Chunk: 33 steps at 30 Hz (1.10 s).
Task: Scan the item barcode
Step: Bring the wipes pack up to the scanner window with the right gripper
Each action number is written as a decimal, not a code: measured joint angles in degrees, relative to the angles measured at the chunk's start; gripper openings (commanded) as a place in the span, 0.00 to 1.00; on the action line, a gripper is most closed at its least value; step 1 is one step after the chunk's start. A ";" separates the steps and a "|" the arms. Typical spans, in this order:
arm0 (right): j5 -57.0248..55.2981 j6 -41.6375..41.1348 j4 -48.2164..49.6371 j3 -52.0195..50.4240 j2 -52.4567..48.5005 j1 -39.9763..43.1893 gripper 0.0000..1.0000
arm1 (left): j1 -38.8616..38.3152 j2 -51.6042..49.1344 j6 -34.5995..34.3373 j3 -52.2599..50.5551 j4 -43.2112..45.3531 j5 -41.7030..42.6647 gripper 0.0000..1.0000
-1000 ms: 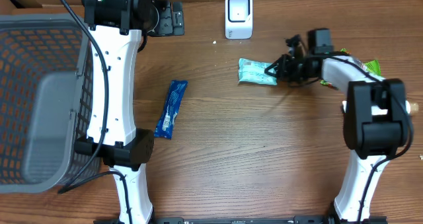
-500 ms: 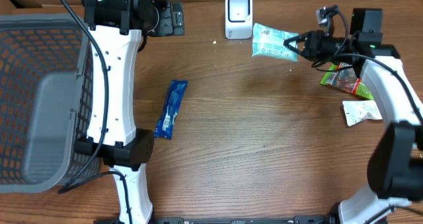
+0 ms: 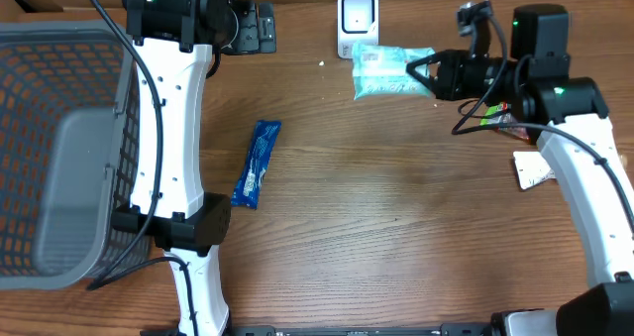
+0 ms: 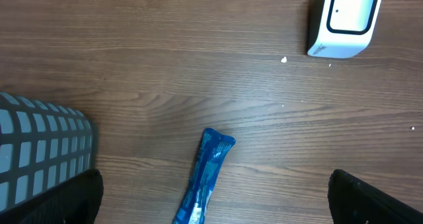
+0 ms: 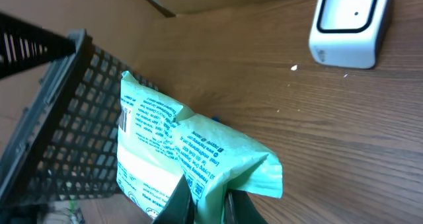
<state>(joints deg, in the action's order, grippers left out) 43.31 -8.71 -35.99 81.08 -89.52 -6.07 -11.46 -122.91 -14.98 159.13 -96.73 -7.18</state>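
My right gripper (image 3: 421, 66) is shut on one edge of a mint green packet (image 3: 384, 59) and holds it off the table, just right of the white scanner (image 3: 358, 24). In the right wrist view the packet (image 5: 178, 151) rises from between the jaws (image 5: 208, 204), printed side toward the camera, with a small barcode (image 5: 124, 118) on its left edge. The scanner (image 5: 350, 26) stands at the upper right there. My left gripper (image 4: 213, 184) hangs wide open above a blue packet (image 4: 213, 151) and holds nothing.
A grey mesh basket (image 3: 59, 148) fills the left side of the table. The blue packet (image 3: 257, 164) lies mid-left. A green and red packet (image 3: 510, 118) and a white packet (image 3: 540, 168) lie at the right, under my right arm.
My right gripper lifted the green packet off the table and carried it up and then left, toward the scanner. The left arm stayed still.
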 measured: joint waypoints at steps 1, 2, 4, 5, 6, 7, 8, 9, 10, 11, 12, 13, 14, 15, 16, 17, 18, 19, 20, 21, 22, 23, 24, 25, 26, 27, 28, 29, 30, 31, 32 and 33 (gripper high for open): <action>-0.81 0.28 -0.22 0.00 0.00 -0.68 0.04 | 0.00 0.00 0.00 0.00 0.00 0.00 1.00; -1.84 0.44 -0.55 0.00 -0.02 -1.38 0.04 | 0.00 0.00 0.00 0.00 0.00 0.00 1.00; -4.28 0.83 -0.90 0.00 -0.02 -2.82 0.04 | 0.00 0.00 0.00 0.00 0.00 0.00 1.00; -5.70 0.90 -0.87 0.00 -0.02 -3.67 0.04 | 0.00 0.00 -0.02 0.00 0.00 0.00 1.00; -7.58 0.98 -0.87 0.00 -0.02 -4.76 0.04 | 0.00 0.00 0.00 0.00 0.02 0.00 1.00; -9.46 1.05 -0.81 0.00 -0.02 -5.81 0.04 | 0.00 0.00 0.00 0.00 0.02 0.00 1.00; -11.87 1.09 -0.55 0.00 -0.02 -7.08 0.04 | 0.00 0.00 0.00 0.00 0.00 0.00 1.00; -14.53 1.16 -0.07 0.00 -0.02 -8.39 0.04 | 0.00 0.00 0.00 0.00 0.02 0.00 1.00; -18.47 1.20 0.55 0.00 -0.02 -10.21 0.04 | 0.00 0.00 0.00 0.00 0.00 0.00 1.00; -22.38 1.22 1.40 0.00 -0.11 -12.02 0.04 | 0.00 0.00 0.00 0.00 0.02 0.00 1.00; -26.23 1.25 2.03 0.00 -0.22 -13.68 0.04 | 0.00 0.00 -0.02 0.00 0.00 0.00 1.00; -30.51 1.29 2.93 0.00 -0.50 -15.45 0.04 | 0.00 0.00 0.00 0.00 0.00 0.00 1.00; -36.11 1.46 4.61 0.00 -1.09 -17.51 0.04 | 0.00 0.00 0.00 0.00 0.00 0.00 1.00; -40.28 1.97 6.36 0.00 -1.77 -19.04 0.04 | 0.00 0.00 0.00 0.02 0.00 0.00 1.00; -44.41 2.82 7.76 0.00 -2.62 -20.48 0.04 | 0.00 0.00 0.00 0.00 0.02 0.00 1.00; -48.87 4.55 10.01 0.00 -3.85 -21.86 0.04 | 0.00 0.00 0.00 0.00 0.02 0.00 1.00; -52.26 6.45 12.22 0.00 -5.01 -22.75 0.04 | 0.00 0.00 0.00 0.00 0.00 0.00 1.00; -56.33 9.70 15.45 0.00 -6.71 -23.58 0.04 | 0.00 0.00 -0.02 0.02 0.00 0.00 1.00; -58.86 12.09 17.77 -0.02 -7.89 -23.91 0.04 | 0.00 0.00 0.00 0.00 0.02 0.00 1.00; -61.66 15.63 21.16 -0.02 -9.55 -24.13 0.04 | 0.00 0.00 0.00 0.00 0.00 0.00 1.00; -64.48 20.20 24.92 -0.02 -11.45 -24.26 0.04 | 0.00 0.00 0.00 0.00 0.00 0.00 1.00; -66.88 24.85 28.50 -0.04 -13.25 -24.26 0.04 | 0.00 0.00 0.00 0.00 0.02 0.00 1.00; -68.94 29.03 31.76 -0.09 -14.82 -24.24 0.04 | 0.00 0.00 0.00 0.00 0.02 0.00 1.00; -71.06 35.52 36.68 -0.13 -17.20 -24.13 0.04 | 0.00 0.00 -0.02 0.00 0.00 0.00 1.00; -71.30 36.11 37.29 -0.13 -17.42 -24.11 0.04 | 0.00 0.00 0.00 0.00 0.04 -0.02 1.00; -73.00 42.32 41.27 -0.20 -19.34 -23.93 0.04 | 0.00 0.00 -0.02 0.00 0.00 0.00 1.00; -73.85 45.97 45.46 -0.50 -20.59 -23.85 0.04 | 0.00 0.00 0.00 0.00 0.07 -0.02 1.00; -74.31 50.34 50.42 -0.52 -22.21 -23.61 0.04 | 0.00 0.00 0.00 0.02 -0.07 -0.02 1.00; -74.40 54.23 54.29 -0.46 -23.52 -23.34 0.04 | 0.00 0.00 -0.02 0.00 0.00 0.00 1.00; -74.18 57.88 57.05 -0.48 -24.52 -22.97 0.04 | 0.00 0.00 0.00 0.00 0.02 -0.02 1.00; -73.81 61.83 59.23 -0.48 -25.49 -22.45 0.04 | 0.00 0.00 -0.02 0.00 0.00 0.00 1.00; -73.48 64.13 60.06 -0.48 -25.97 -22.08 0.04 | 0.00 0.00 0.00 0.00 0.02 -0.02 1.00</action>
<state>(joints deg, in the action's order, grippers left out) -30.17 55.42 24.08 80.60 -115.48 -28.14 -11.46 -122.91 -14.98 159.13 -96.71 -7.20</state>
